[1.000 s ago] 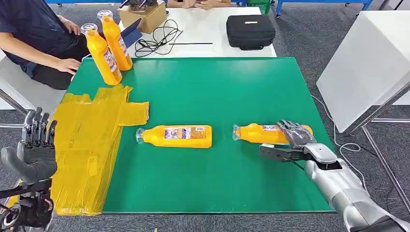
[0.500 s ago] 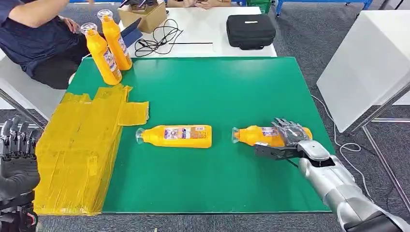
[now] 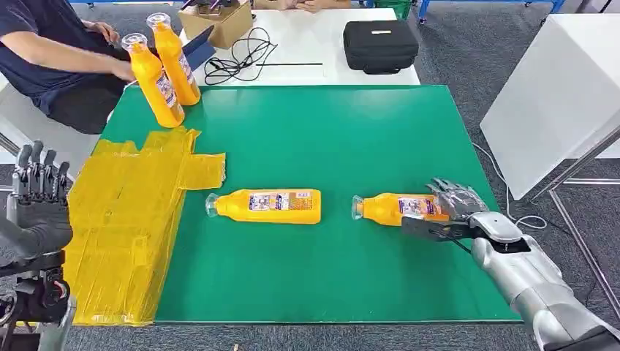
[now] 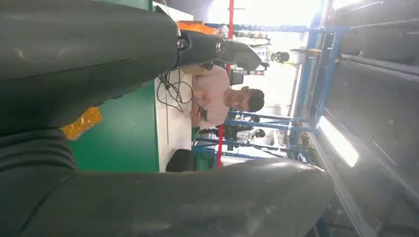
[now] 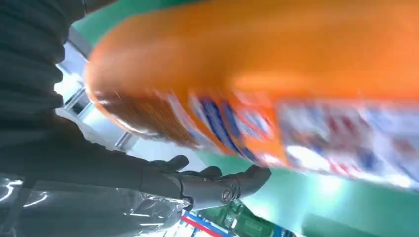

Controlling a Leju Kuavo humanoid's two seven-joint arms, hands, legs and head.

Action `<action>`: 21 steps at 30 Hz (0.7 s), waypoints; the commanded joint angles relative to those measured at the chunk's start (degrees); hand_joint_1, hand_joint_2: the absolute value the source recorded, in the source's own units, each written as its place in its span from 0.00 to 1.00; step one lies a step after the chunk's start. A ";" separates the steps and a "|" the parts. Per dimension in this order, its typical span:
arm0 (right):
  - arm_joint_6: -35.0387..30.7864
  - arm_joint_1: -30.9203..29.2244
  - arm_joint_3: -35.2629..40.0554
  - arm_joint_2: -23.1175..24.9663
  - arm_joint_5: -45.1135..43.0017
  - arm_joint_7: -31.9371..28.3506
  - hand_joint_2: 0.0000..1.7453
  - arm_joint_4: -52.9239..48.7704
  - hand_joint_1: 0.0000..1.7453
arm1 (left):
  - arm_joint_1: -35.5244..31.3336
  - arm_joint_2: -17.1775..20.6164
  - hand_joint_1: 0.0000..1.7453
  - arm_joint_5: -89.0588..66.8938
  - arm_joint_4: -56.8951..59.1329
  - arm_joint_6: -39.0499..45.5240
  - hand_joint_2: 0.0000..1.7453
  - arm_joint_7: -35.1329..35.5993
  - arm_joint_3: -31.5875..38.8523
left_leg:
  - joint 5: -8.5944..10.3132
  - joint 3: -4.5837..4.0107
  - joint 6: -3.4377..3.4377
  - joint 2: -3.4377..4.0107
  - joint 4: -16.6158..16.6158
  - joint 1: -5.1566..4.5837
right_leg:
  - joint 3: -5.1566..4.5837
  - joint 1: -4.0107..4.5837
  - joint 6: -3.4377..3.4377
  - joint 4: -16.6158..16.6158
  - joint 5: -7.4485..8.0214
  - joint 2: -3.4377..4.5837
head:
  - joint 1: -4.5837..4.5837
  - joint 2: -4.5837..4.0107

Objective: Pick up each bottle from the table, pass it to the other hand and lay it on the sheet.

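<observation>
- Head view: a green table point(image 3: 307, 139) is standing on grey carpet, a yellow sheet point(image 3: 124, 219) covering its left edge. The right robot hand point(image 3: 452, 208) is resting open against the right bottle point(image 3: 398, 208); a second bottle point(image 3: 267, 206) is lying beside it. The left robot hand point(image 3: 40, 208) is hovering empty, fingers apart, beside the sheet.
- Right wrist view: the orange bottle point(image 5: 276, 84) is sitting against the fingers point(image 5: 212, 182).

Worktop point(image 3: 329, 139): matt green, smooth. Sheet point(image 3: 131, 227): yellow, crinkled, taped strips w/ slight sheen. Bottles: glossy orange plastic w/ printed paper-look labels, e.g. mid one point(image 3: 267, 206), clear caps. Right hand point(image 3: 450, 212): dark plastic fingers, arm point(image 3: 537, 289) brushed silver metal. Left hand point(image 3: 36, 212): matt grey, rubbery look. Case point(image 3: 380, 45) behind: black fabric-like, matt. Box point(image 3: 219, 25): brown cardboard.
</observation>
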 commanded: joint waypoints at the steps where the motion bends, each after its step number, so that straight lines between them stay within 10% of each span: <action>1: 0.92 2.27 1.28 -6.59 -0.61 0.38 1.00 1.24 0.00 | -8.70 -0.05 0.00 -0.53 10.24 0.80 0.00 0.54 -6.13 | 0.02 0.11 0.00 -0.35 -0.07 0.00 | 0.27 0.00 0.09 -0.10 -0.08 -0.43 | 0.02 0.00; 21: -3.02 5.55 2.17 -1.92 0.24 -1.97 1.00 10.51 0.00 | -5.77 0.62 0.00 0.79 10.83 1.11 0.00 -2.47 -6.69 | -0.03 0.46 -0.01 0.09 -0.19 0.07 | 0.58 0.09 0.06 -0.29 0.00 -0.10 | 0.00 0.00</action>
